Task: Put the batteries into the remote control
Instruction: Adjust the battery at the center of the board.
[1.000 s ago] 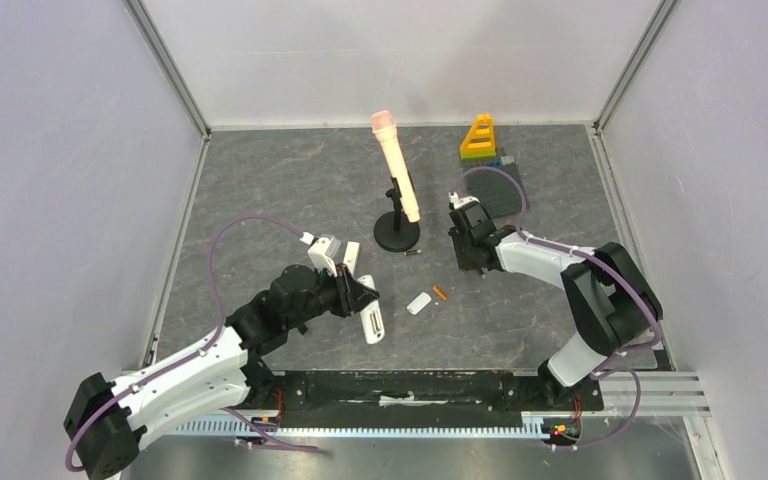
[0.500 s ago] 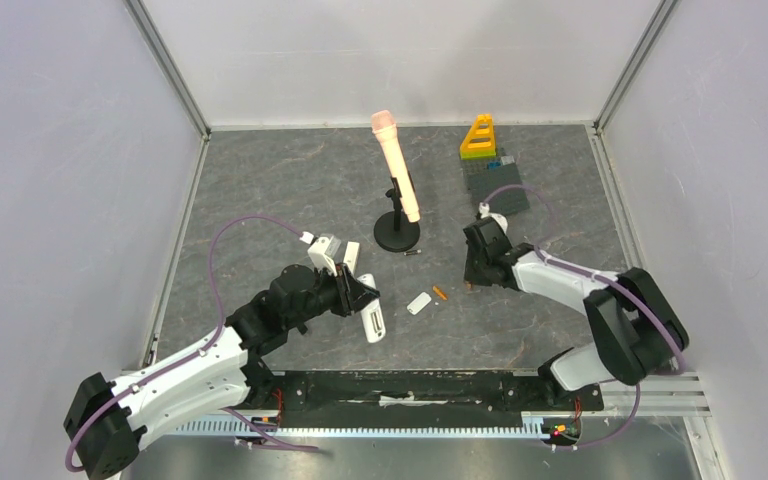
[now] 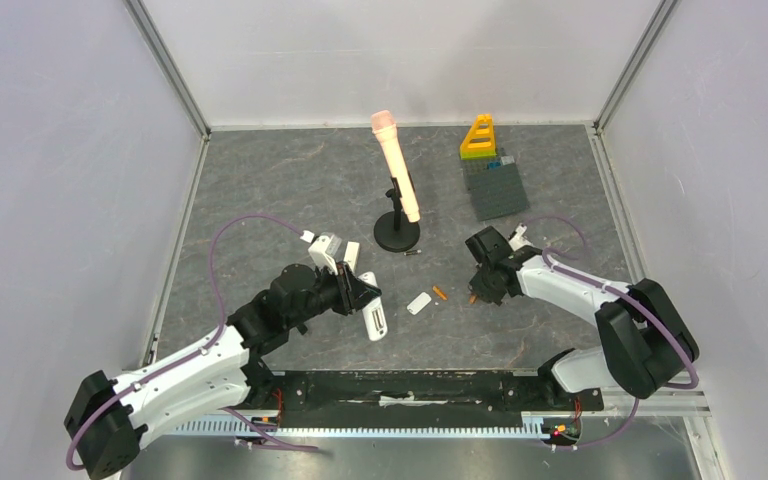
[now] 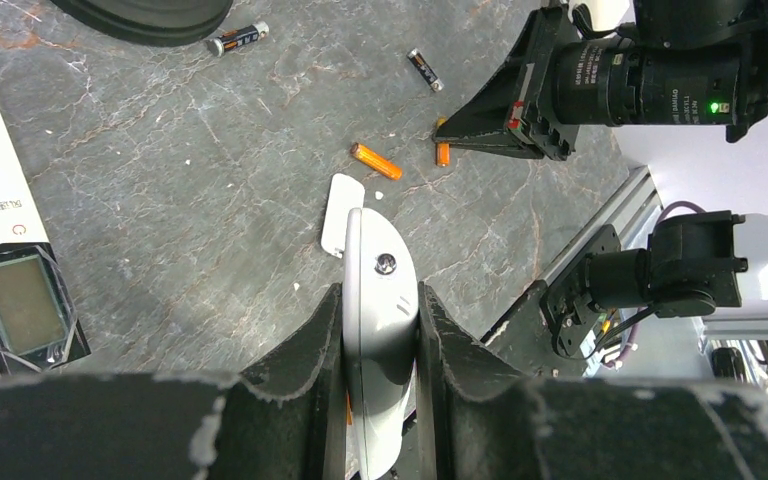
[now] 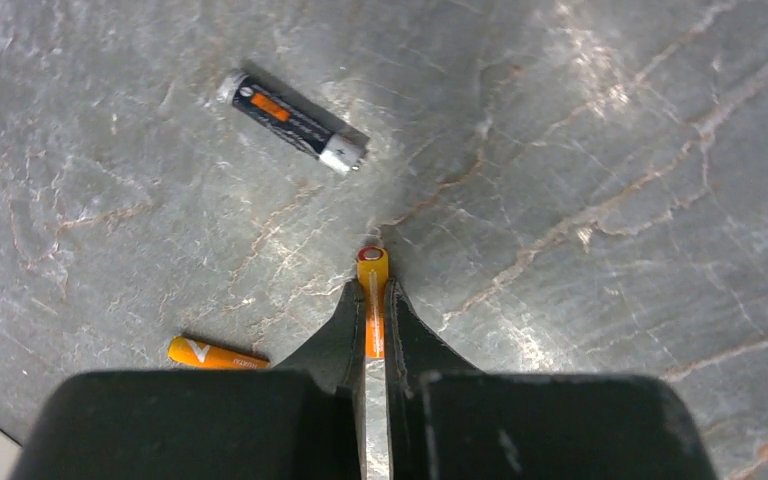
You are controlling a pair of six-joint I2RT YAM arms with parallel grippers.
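One orange battery (image 5: 371, 268) is clenched between the two fingers of the right tool (image 5: 371, 298). It lies crosswise to them, with an end projecting on either side of the fingertips. Whether it touches the surface cannot be told. In the top view this pair sits right of centre in the frame.

The second orange battery (image 5: 218, 354) lies flat at lower left of the right wrist view, near the tool but apart from it. A dark grey battery (image 5: 293, 120) lies diagonally at upper left of the same view, well apart from the fingers. The other dark grey battery (image 4: 237, 39) lies at the top of the left wrist view, just beside the black stand base (image 4: 145, 12) that carries the pink microphone (image 3: 398, 165).

The remote control (image 4: 380, 265) is at lower centre of the left wrist view. It is grasped edgewise by the left tool (image 4: 379, 320), whose fingers press on its two long sides.

Just beyond the remote's tip a white battery cover (image 4: 342, 213) lies flat on the bench; whether the two touch cannot be told. The cover and the second orange battery lie between the two tools.

A white device with a grey screen (image 4: 5, 250) occupies the left edge of the left wrist view. In the top view, a yellow block (image 3: 478, 137) and a grey studded plate (image 3: 498, 188) stand at upper right, well apart from the batteries.
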